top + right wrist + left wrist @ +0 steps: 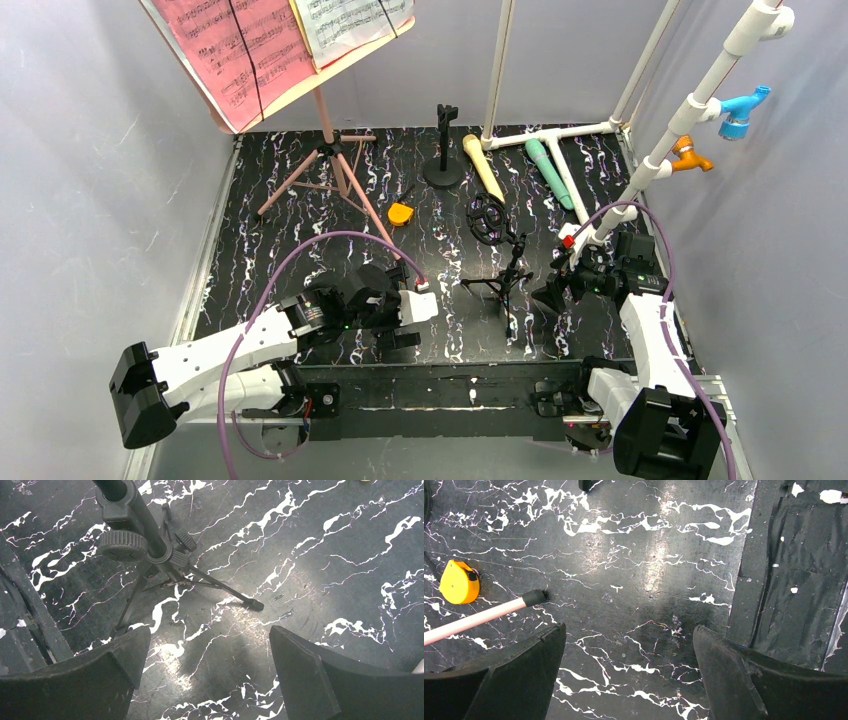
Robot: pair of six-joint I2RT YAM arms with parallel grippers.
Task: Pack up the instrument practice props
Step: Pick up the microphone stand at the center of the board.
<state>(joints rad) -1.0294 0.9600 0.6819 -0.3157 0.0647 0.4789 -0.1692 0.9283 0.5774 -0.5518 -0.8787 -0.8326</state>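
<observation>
The pink music board [195,75] stands at the back left on pink tripod legs [335,170], holding a pink music sheet [235,45] and a white one [350,22]. A beige microphone [483,167] and a teal microphone [550,172] lie at the back centre. My left gripper [398,318] is open over bare table near the front; one pink leg tip [535,597] shows ahead of the left gripper [628,630]. My right gripper [560,290] is open and empty. In the right wrist view a black tripod stand [150,545] stands just beyond the right gripper [209,630].
A yellow tape measure [401,214] [459,582] lies by the pink legs. A black round-base stand [443,150] and a black tripod stand with a ring mount [497,250] are mid-table. A white pipe frame [690,105] rises at the right. Grey walls close in the table.
</observation>
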